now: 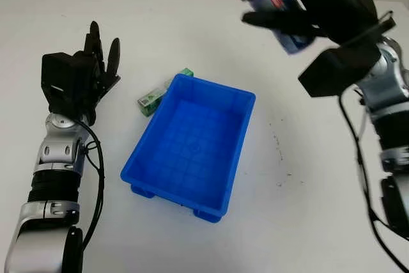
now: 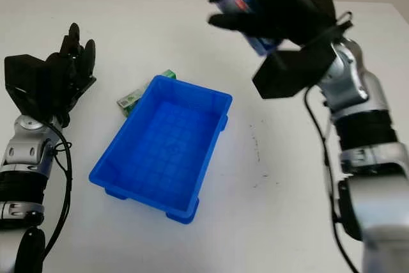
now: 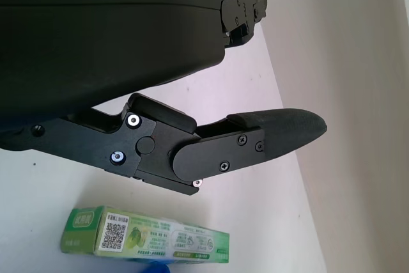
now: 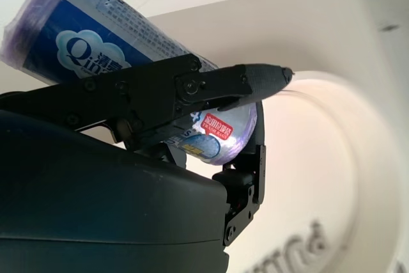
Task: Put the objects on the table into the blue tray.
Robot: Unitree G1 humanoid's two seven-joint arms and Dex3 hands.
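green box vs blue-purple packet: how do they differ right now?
The green box lies on the white table against the far left wall of the blue tray; the blue-purple packet is held in the air, gripped by the right hand.
The green box is a flat-sided carton; the packet looks like a soft, rounded wrapped roll.
The open left hand is left of the green box, not touching it.
Both are outside the tray.

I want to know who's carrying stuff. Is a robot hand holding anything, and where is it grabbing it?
The right hand grips the blue packet around its middle. The left hand is open.
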